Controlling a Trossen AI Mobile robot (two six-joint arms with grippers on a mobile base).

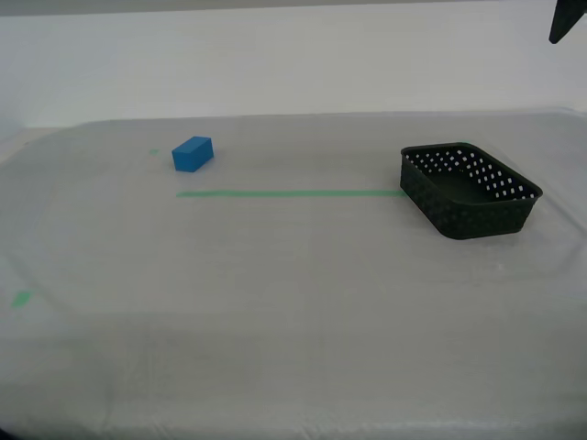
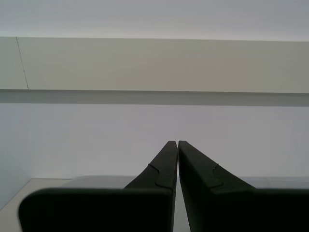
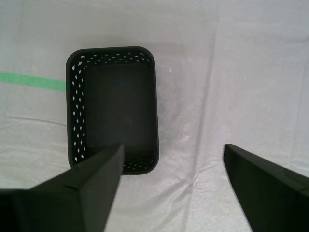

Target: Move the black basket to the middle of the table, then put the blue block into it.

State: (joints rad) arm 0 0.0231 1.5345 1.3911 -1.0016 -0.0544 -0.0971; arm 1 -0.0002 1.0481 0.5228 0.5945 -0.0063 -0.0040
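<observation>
Pale grey-white cloth of the table [image 1: 293, 367] filling the near foreground of the exterior view, bare but for a small green tape bit [image 1: 20, 298] near the exterior view's left edge. Farther back, a thin green tape line [image 1: 289, 193] running across, its end meeting the black basket [image 1: 470, 190] at the exterior view's right (perforated walls, nothing inside). Blue block [image 1: 193, 153] well apart from the basket, beyond the line toward the exterior view's left, resting flat on the cloth. First gripper [image 3: 171, 159] hanging above the basket's near end, jaws spread wide, nothing held. Second gripper [image 2: 175, 144] raised, facing a plain wall, jaws pressed together with nothing between them.
</observation>
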